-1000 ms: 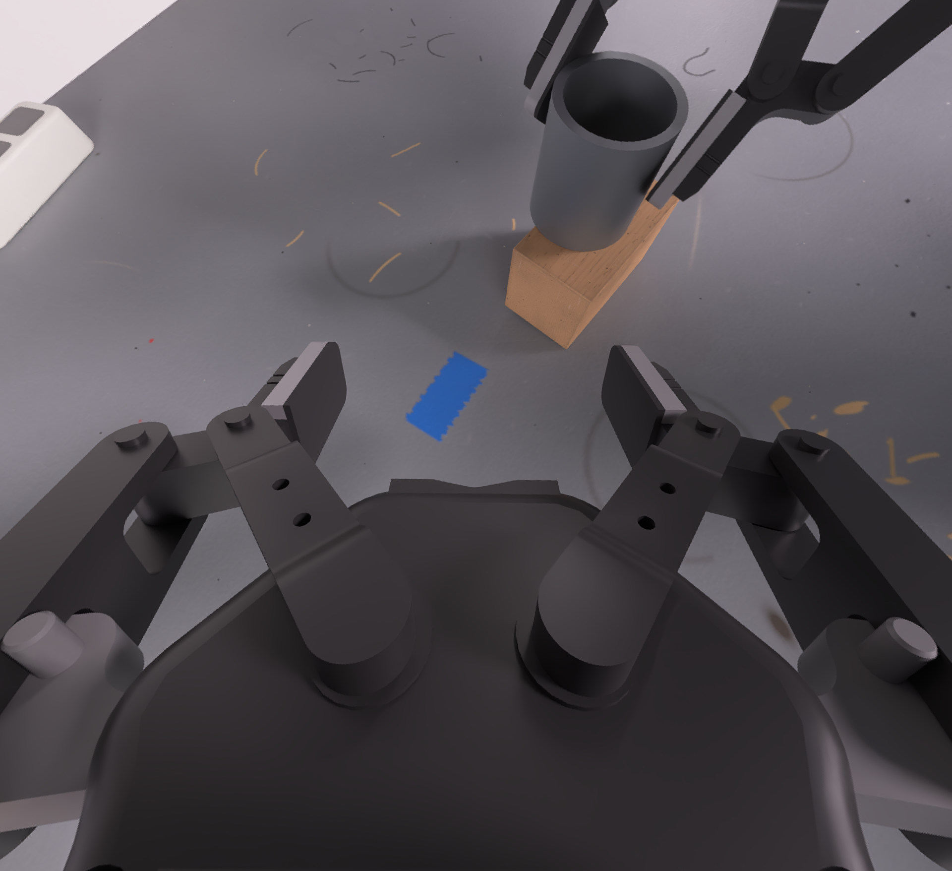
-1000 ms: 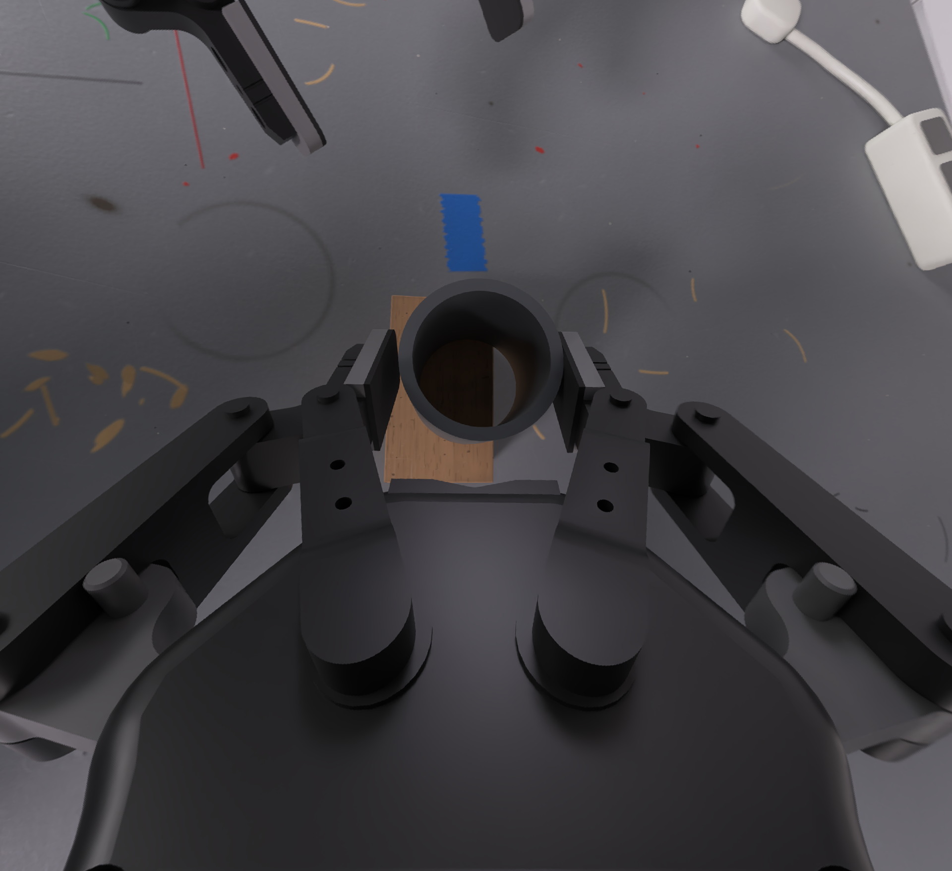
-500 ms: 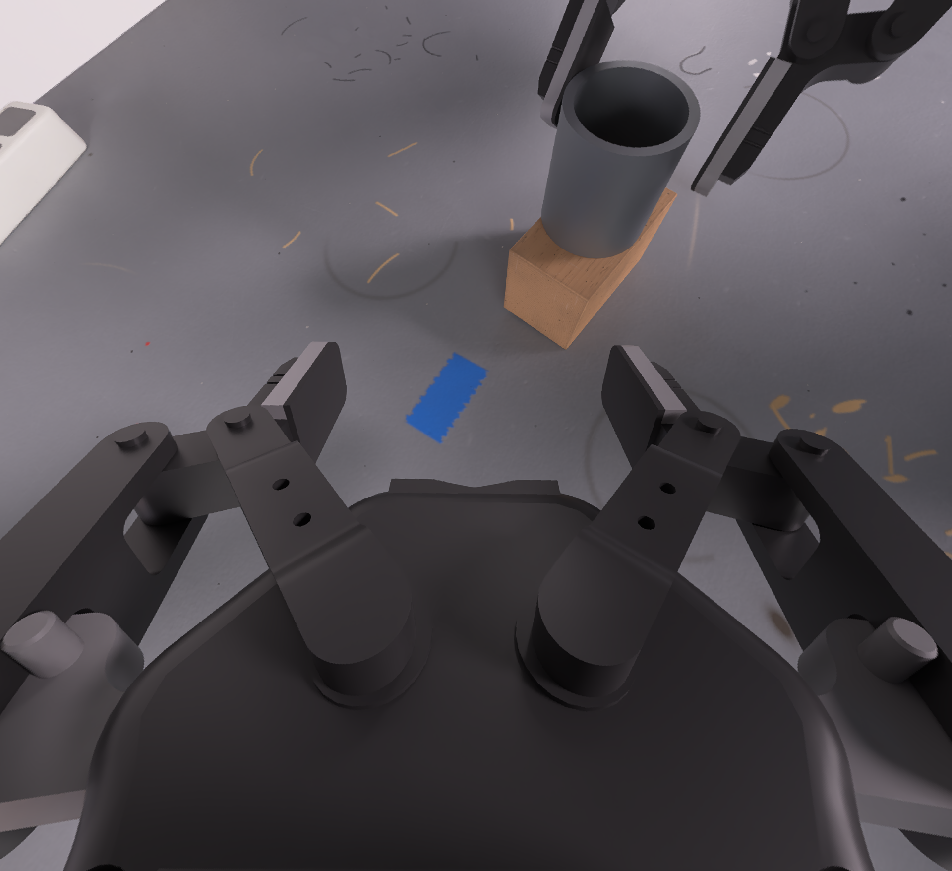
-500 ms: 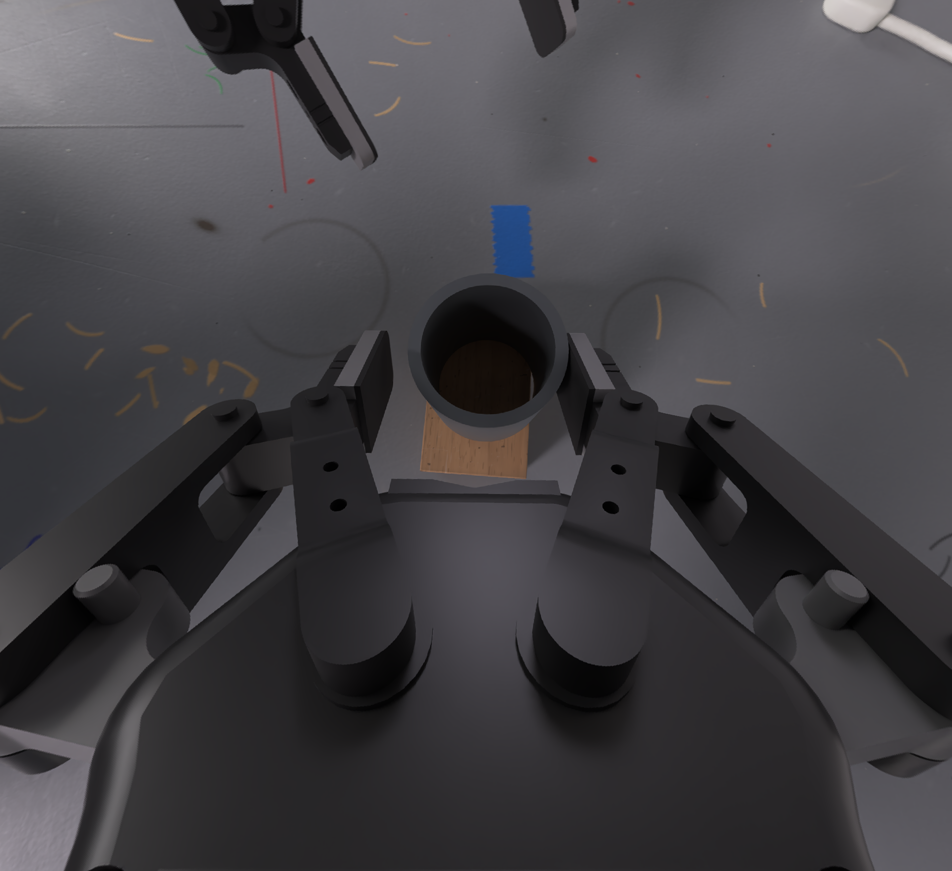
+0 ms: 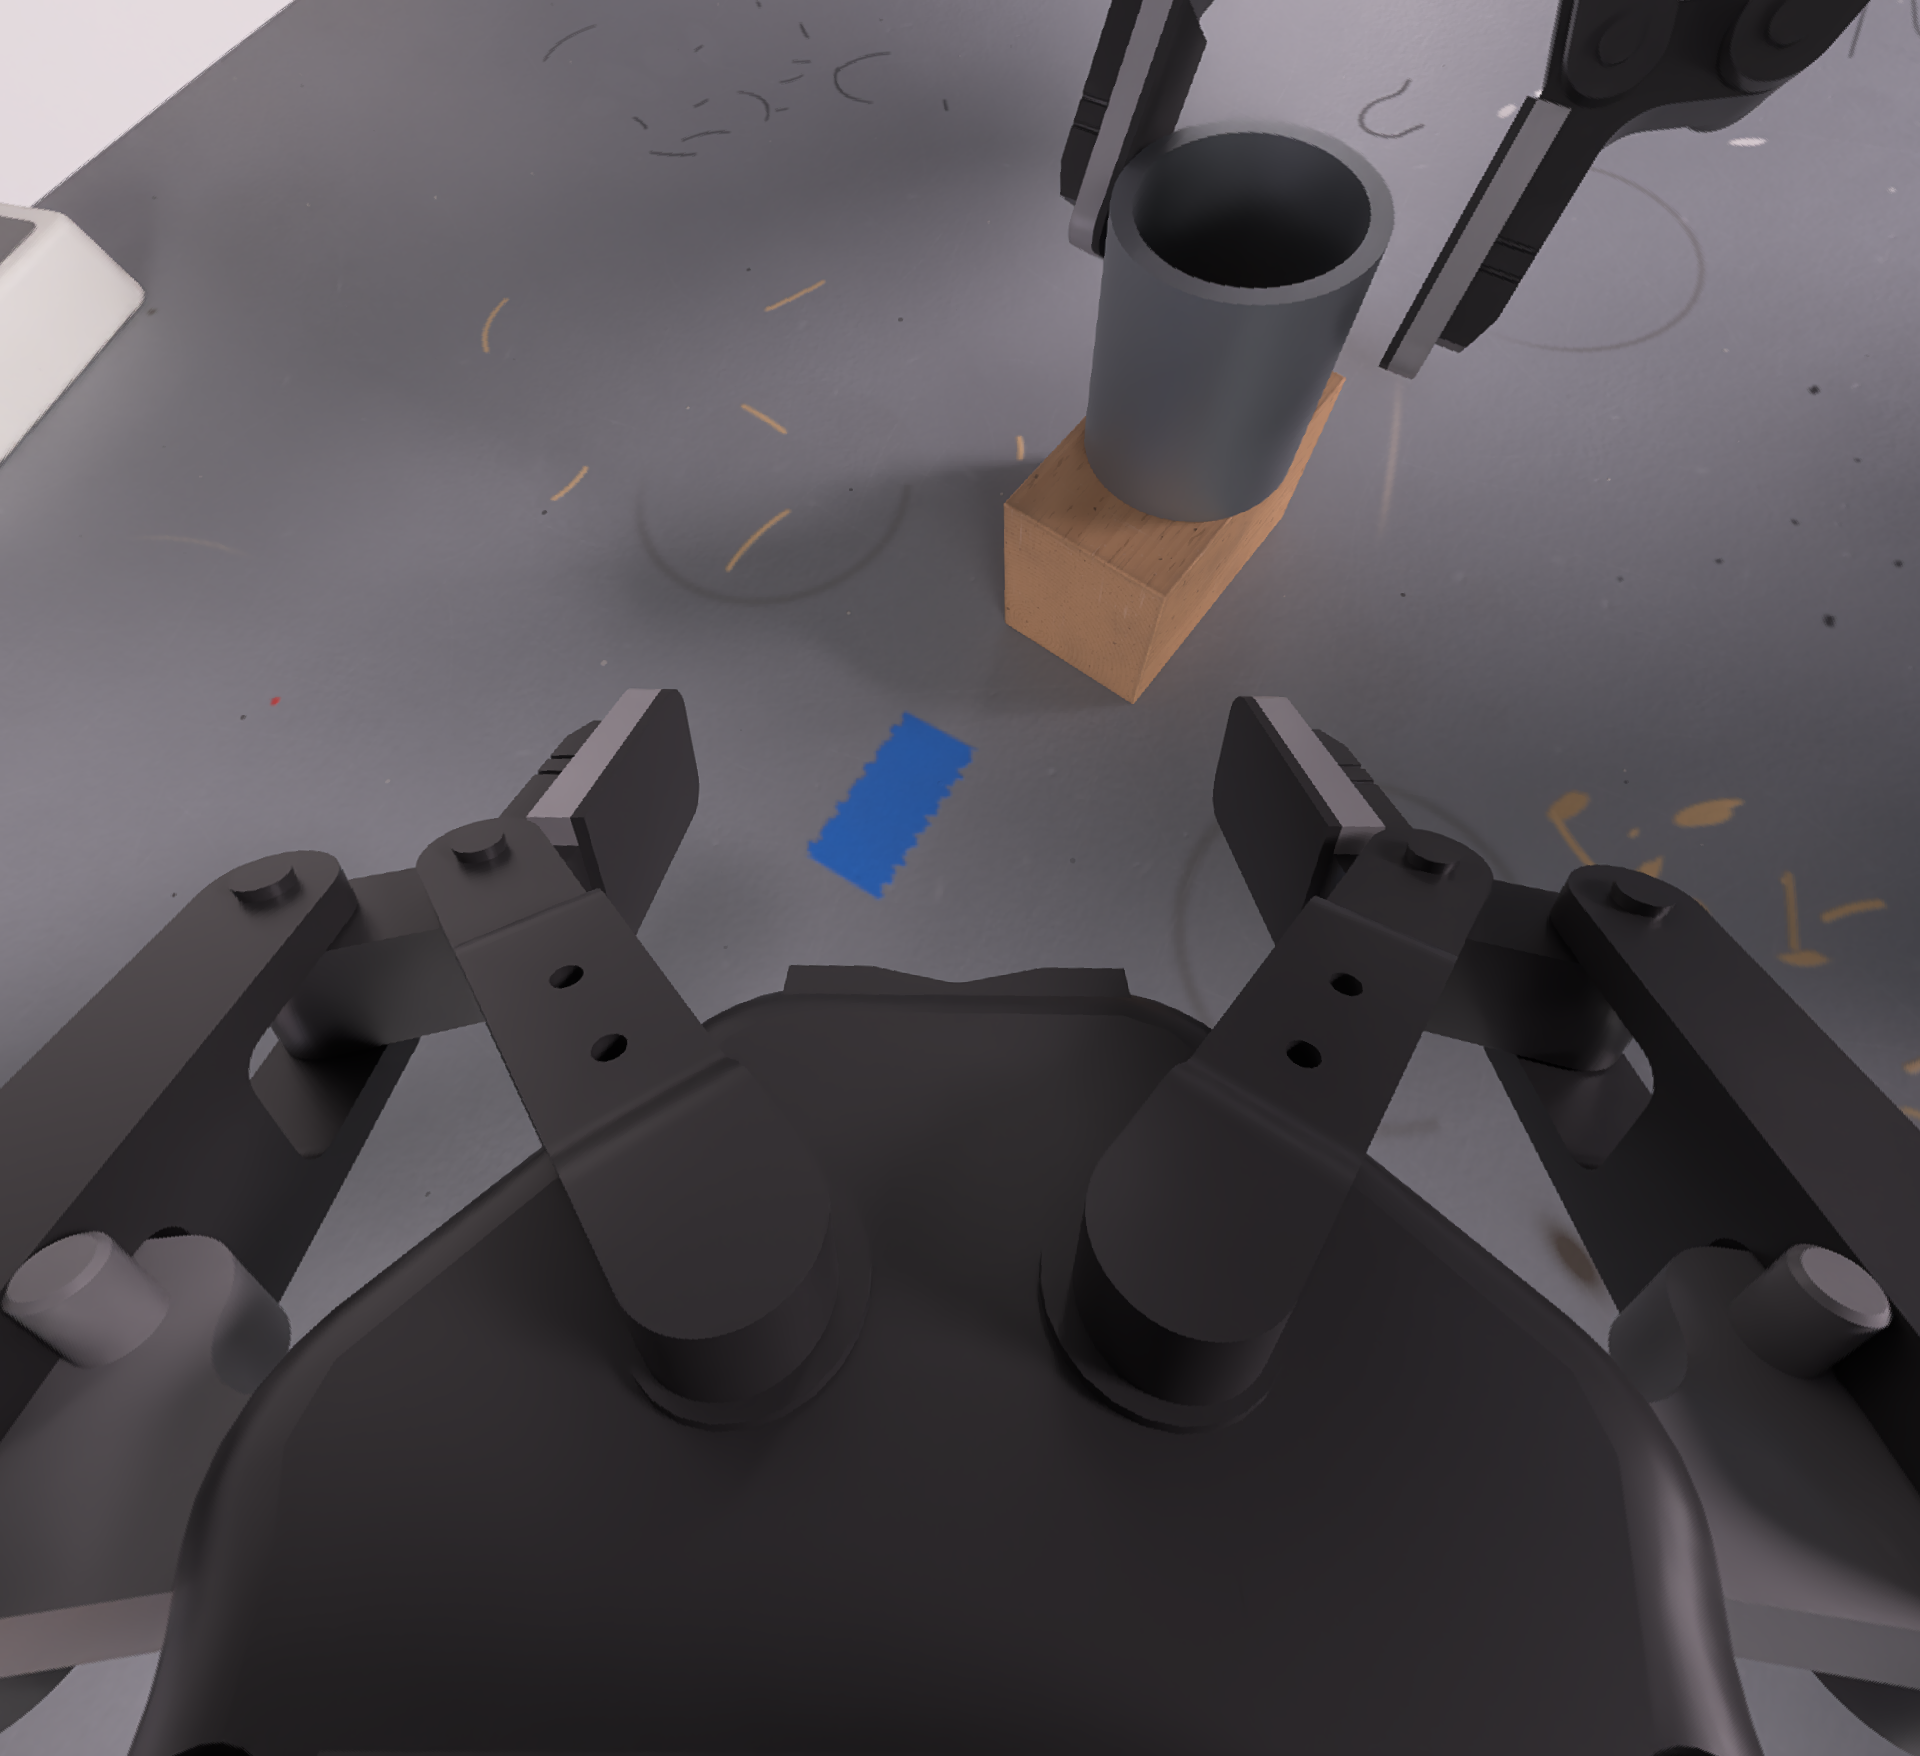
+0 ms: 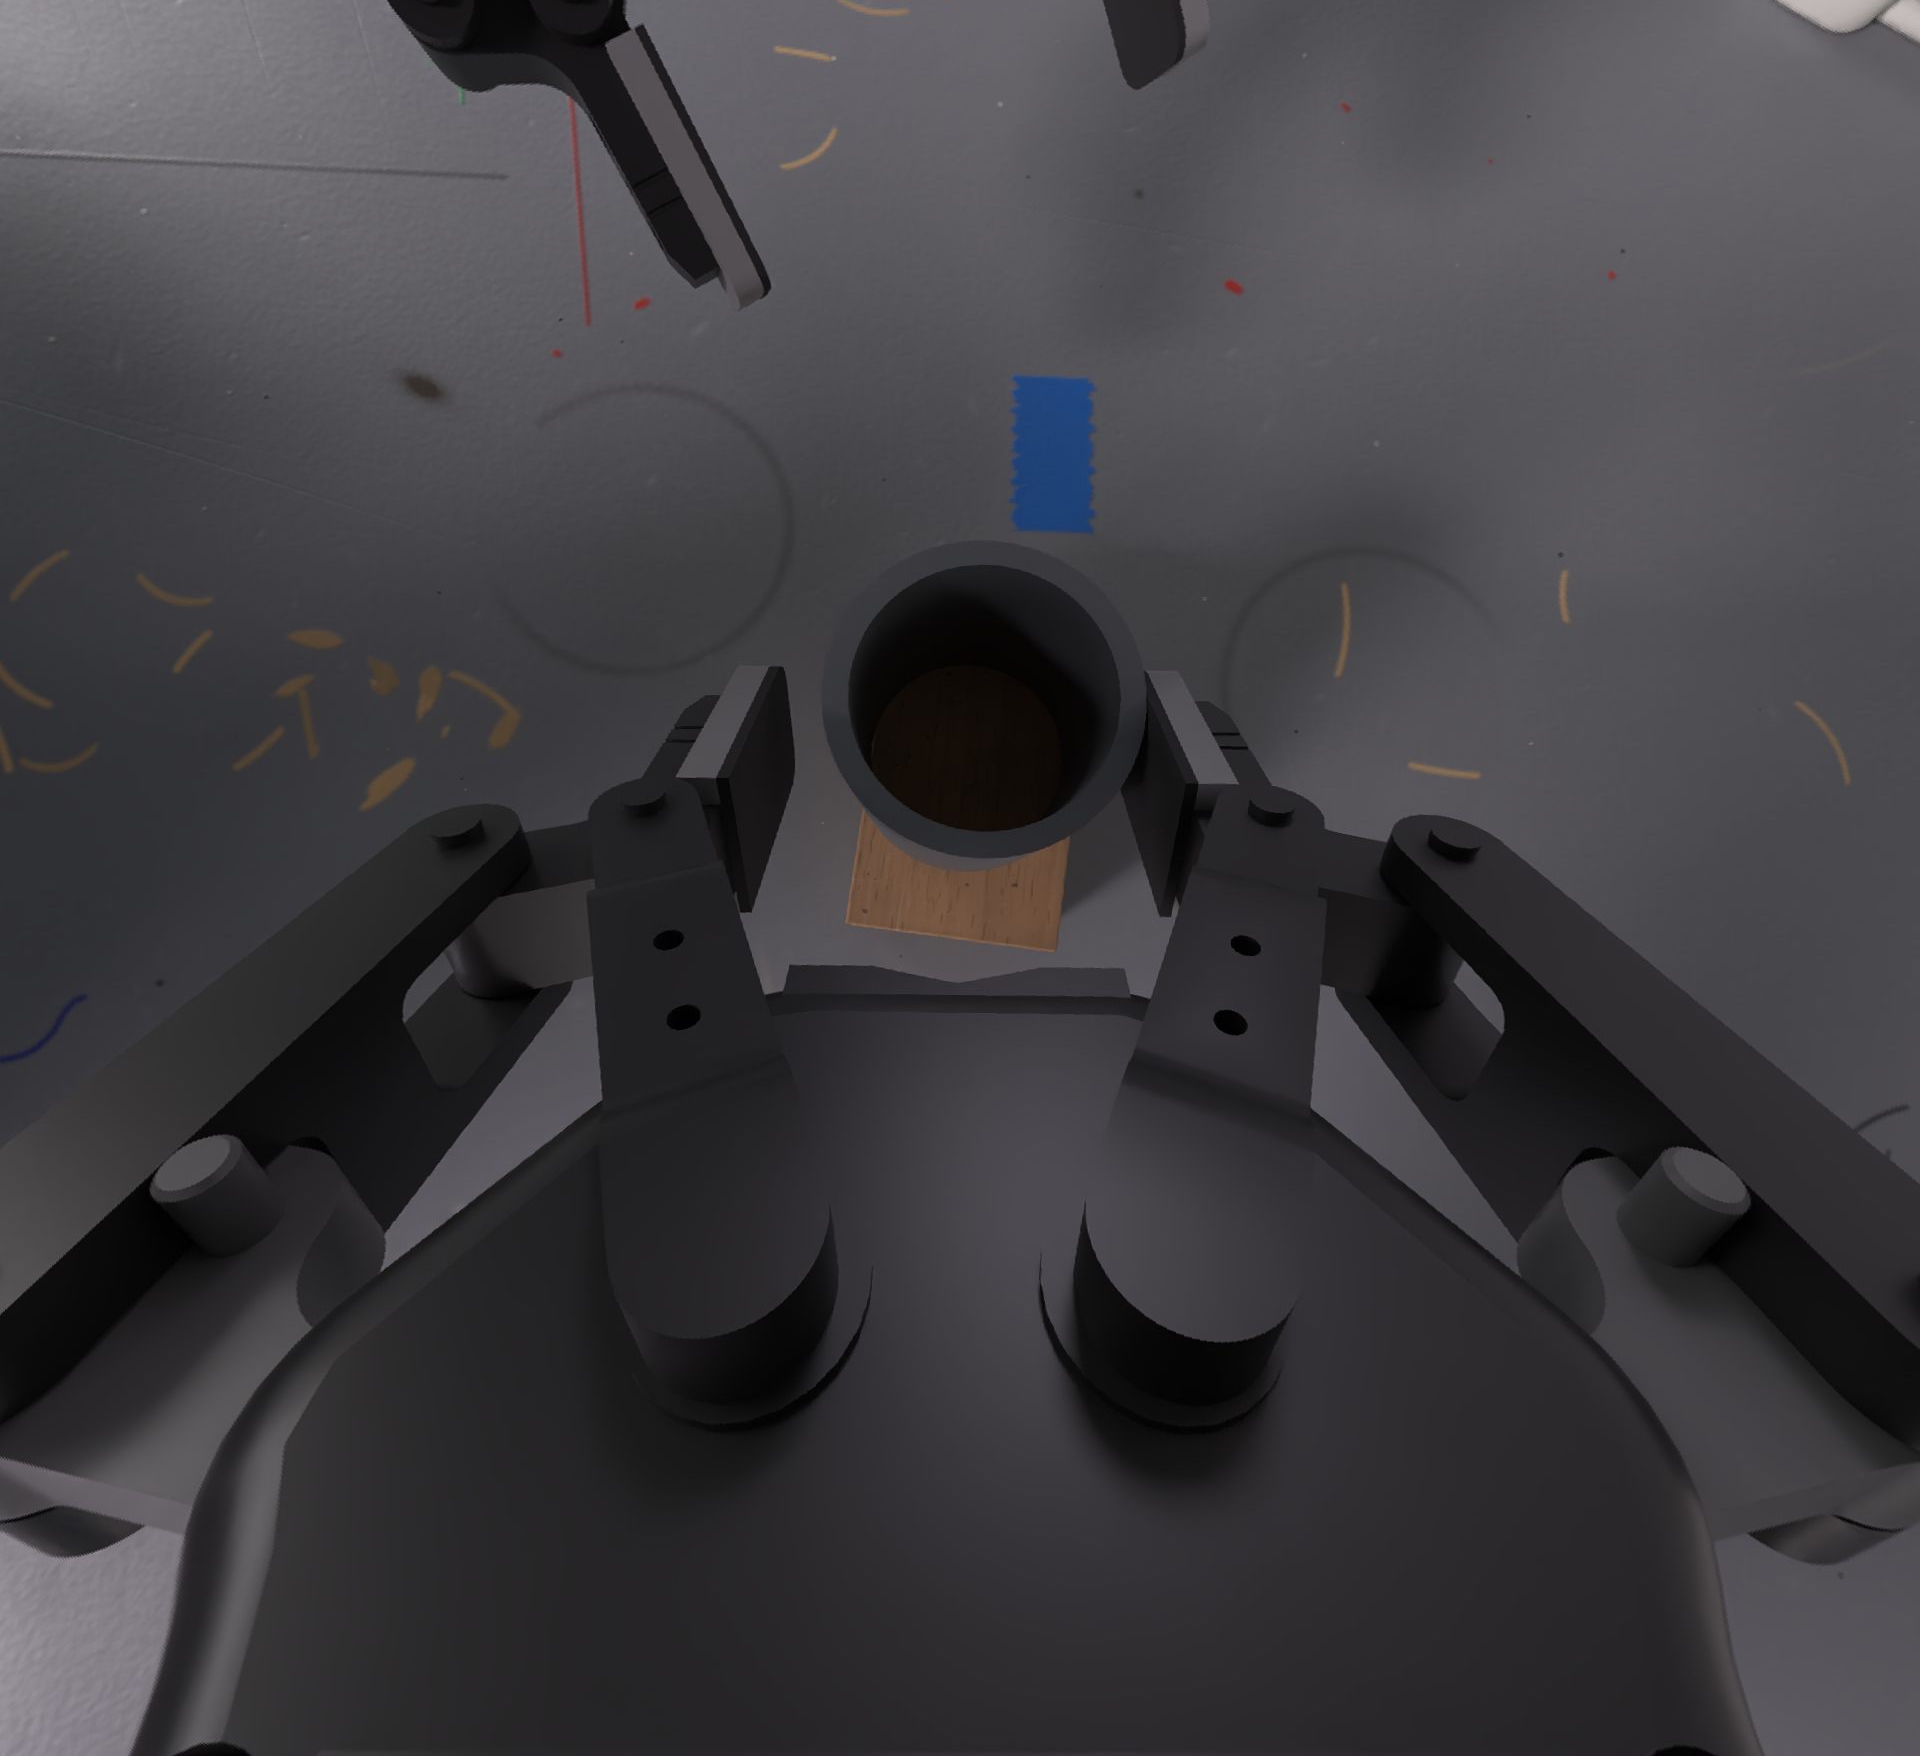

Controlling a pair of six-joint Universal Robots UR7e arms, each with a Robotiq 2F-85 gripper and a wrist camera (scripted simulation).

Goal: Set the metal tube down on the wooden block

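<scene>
A: So, where does the metal tube (image 5: 1216, 356) stand?

B: Upright on the wooden block (image 5: 1132, 584), open end up. In the right wrist view the wood shows through the bore, so its long axis runs straight up, in line with that camera's gaze. It sits near the middle of the block's top, and the rim seems to reach the block's long edges.

A: And the right gripper (image 6: 961, 792)?

B: Spread, with one finger on each side of the tube. From the left wrist view the far finger is clearly off the wall, with daylight between. The other finger (image 5: 1101, 179) sits just beside the rim; I cannot tell whether it touches.

A: The left gripper (image 5: 956, 771)?

B: Open wide and empty, hovering over a strip of blue tape (image 5: 891, 804) on the grey table (image 5: 416, 459), well apart from the block.

A: So the right arm is nearer.

B: Yes. The tube lies straight between its fingers. I judge the placing done, and any retreat should go up along the tube's axis, since a sideways drift could knock it off.
</scene>
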